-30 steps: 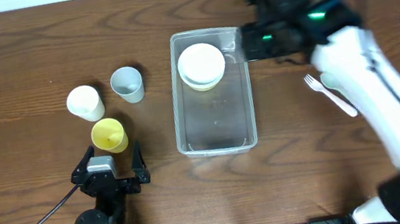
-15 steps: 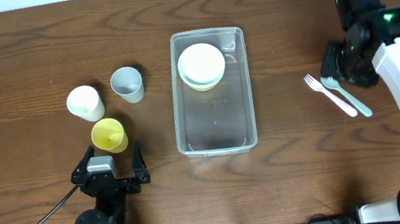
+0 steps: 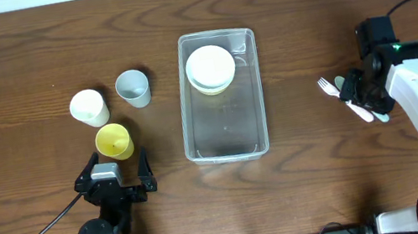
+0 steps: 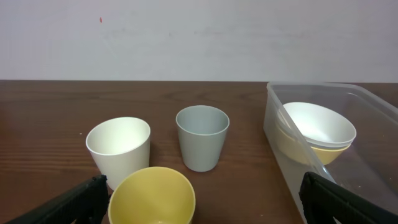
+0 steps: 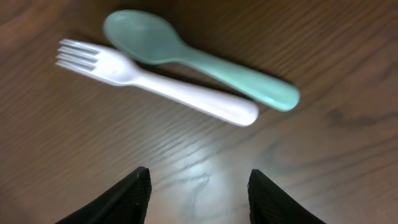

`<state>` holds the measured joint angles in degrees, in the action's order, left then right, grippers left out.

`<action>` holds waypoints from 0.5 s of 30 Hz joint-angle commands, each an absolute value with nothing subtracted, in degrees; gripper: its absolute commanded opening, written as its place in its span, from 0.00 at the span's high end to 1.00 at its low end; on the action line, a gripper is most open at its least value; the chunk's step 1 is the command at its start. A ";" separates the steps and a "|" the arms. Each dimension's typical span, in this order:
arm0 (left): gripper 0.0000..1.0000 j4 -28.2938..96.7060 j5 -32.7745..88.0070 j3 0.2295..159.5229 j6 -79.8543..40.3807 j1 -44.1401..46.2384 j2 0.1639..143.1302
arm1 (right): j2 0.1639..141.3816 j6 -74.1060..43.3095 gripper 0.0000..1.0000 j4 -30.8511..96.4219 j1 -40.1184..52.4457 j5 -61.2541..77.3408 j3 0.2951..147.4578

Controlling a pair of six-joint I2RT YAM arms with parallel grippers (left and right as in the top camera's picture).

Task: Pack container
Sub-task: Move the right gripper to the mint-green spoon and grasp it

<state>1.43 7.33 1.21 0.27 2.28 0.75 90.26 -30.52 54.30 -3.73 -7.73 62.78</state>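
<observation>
The clear plastic container [image 3: 229,155] stands mid-table with a white bowl stacked on a pale yellow bowl [image 3: 210,68] at its far end. My right gripper [image 3: 361,92] is open and empty, low over a white fork [image 5: 155,90] and a teal spoon [image 5: 193,59] lying side by side; its fingers [image 5: 199,186] are just short of them. My left gripper [image 3: 112,172] is open and empty just in front of a yellow cup [image 3: 113,140]. In the left wrist view, the yellow cup [image 4: 152,196] sits between the fingers [image 4: 202,194], with the container [image 4: 277,134] to the right.
A white cup [image 3: 89,108] and a grey-blue cup [image 3: 133,88] stand left of the container, beyond the yellow cup. They also show in the left wrist view, the white cup [image 4: 118,149] and the grey-blue cup [image 4: 202,137]. The fork's tines [image 3: 325,86] poke out left of the right gripper.
My right arm has swung from the container's far right corner to the right and down over the fork and spoon. The left arm, cups and bowls have not moved.
</observation>
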 commanded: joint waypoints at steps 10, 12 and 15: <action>0.02 3.36 8.38 0.23 1.06 2.04 0.71 | 89.91 -30.04 0.45 40.84 -10.24 -10.33 52.97; 0.02 3.36 8.38 0.23 1.06 2.04 0.71 | 89.91 -29.21 0.45 38.44 -10.22 -10.28 51.37; 0.02 3.36 8.38 0.23 1.06 2.04 0.71 | 89.91 -27.99 0.45 36.07 -10.22 -10.04 49.87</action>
<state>1.43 7.33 1.21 0.27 2.28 0.75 90.26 -29.82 37.26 -9.96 -9.28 51.11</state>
